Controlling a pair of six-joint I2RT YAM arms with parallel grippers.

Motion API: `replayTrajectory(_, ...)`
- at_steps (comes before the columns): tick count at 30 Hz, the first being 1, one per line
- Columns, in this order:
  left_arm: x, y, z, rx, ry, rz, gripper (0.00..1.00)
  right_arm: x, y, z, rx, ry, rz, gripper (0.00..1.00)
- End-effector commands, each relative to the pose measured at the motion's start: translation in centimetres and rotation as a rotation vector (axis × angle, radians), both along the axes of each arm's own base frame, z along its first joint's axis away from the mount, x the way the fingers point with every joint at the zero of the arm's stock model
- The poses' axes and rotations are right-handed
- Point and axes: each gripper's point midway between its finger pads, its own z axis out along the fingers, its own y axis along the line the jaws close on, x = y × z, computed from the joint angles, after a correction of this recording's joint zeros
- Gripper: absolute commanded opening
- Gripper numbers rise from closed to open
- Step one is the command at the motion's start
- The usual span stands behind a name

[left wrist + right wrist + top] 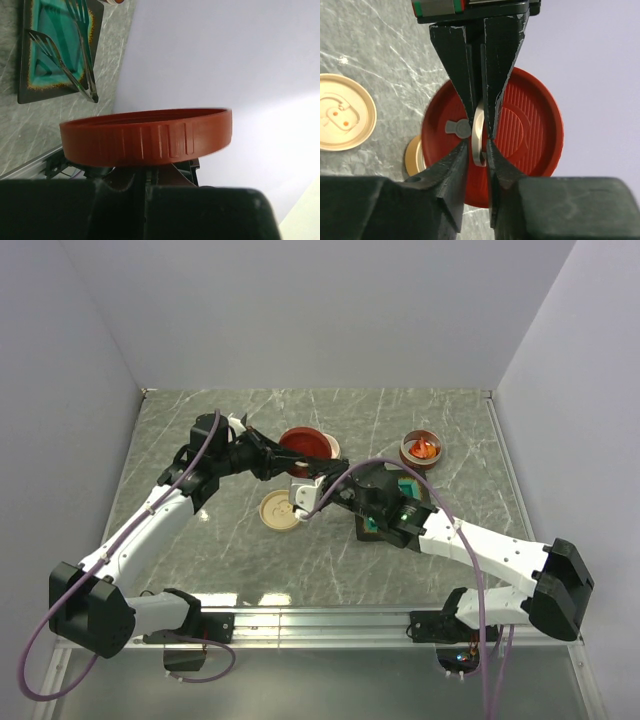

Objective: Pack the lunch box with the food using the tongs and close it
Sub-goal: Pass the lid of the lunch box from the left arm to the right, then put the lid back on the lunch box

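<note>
A red round lid (306,444) hangs tilted in the air over the middle of the table. My left gripper (274,456) is shut on the handle on its face, and the left wrist view shows the lid (150,137) edge-on. My right gripper (480,132) is closing on the same thin silver handle (479,135) that stands up from the lid's ribbed face (530,130). The silver tongs (75,60) lie on the teal tray (35,85), apart from both grippers. Orange food (424,449) sits in a small red bowl (405,453) at the back right. A white round container (299,491) stands below the lid.
A tan inner lid (279,510) lies flat on the marble table beside the white container, and also shows in the right wrist view (340,117). The right arm hides most of the teal tray (407,486) in the top view. Grey walls close in the table.
</note>
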Motion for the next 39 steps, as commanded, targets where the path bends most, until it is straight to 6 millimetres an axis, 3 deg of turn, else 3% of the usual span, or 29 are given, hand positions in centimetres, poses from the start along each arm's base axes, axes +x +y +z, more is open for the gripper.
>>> replayTrajectory(1, -0.6, -0.5, 2.1, -0.044, -0.005, -0.013, 0.00, 0.9, 0.2, 2.4, 0.019, -0.063, -0.019, 0.25)
replayTrajectory(7, -0.7, -0.7, 2.0, -0.051, 0.000, -0.016, 0.02, 1.1, 0.1, 2.4, -0.003, -0.069, -0.028, 0.00)
replayTrajectory(10, -0.3, -0.5, 2.0, -0.031, -0.026, -0.002, 0.15, 0.9, 0.0, 3.1, 0.016, -0.046, -0.032, 0.00)
replayTrajectory(13, 0.0, -0.1, 1.5, -0.005, -0.032, 0.010, 0.38, 0.6, -0.3, 4.3, 0.051, -0.018, -0.038, 0.00)
replayTrajectory(14, 0.2, 0.2, 1.3, 0.000, -0.032, 0.020, 0.59, 0.5, -0.5, 4.7, 0.069, -0.007, -0.042, 0.00)
replayTrajectory(16, 0.7, 0.7, 1.2, 0.013, -0.049, 0.028, 0.65, 0.3, -0.8, 5.4, 0.088, 0.026, -0.050, 0.00)
replayTrajectory(18, 1.0, 1.2, 1.5, 0.020, -0.086, 0.034, 0.86, 0.4, -1.4, 5.8, 0.101, 0.062, -0.056, 0.00)
replayTrajectory(21, 1.3, 2.0, 3.5, 0.039, -0.221, 0.034, 0.99, 1.3, -2.8, 5.9, 0.134, 0.166, -0.100, 0.00)
replayTrajectory(25, 1.4, 3.6, 5.5, 0.126, -0.411, 0.056, 0.99, 2.6, -5.5, 6.1, 0.232, 0.388, -0.183, 0.00)
replayTrajectory(34, 2.8, 10.4, 10.1, 0.483, -0.915, 0.306, 0.99, 5.7, -12.7, 5.6, 0.462, 0.653, -0.338, 0.00)
replayTrajectory(35, 2.7, 10.8, 10.7, 0.514, -0.960, 0.318, 0.99, 6.8, -14.6, 5.5, 0.496, 0.664, -0.388, 0.00)
replayTrajectory(37, 3.3, 12.6, 11.5, 0.593, -0.959, 0.392, 0.99, 7.9, -16.2, 5.0, 0.540, 0.714, -0.416, 0.00)
replayTrajectory(38, 3.3, 12.8, 11.3, 0.628, -0.975, 0.369, 0.99, 9.0, -18.3, 4.8, 0.570, 0.717, -0.464, 0.00)
replayTrajectory(39, 3.1, 12.5, 11.3, 0.669, -1.024, 0.317, 0.99, 9.6, -19.1, 4.3, 0.586, 0.732, -0.485, 0.00)
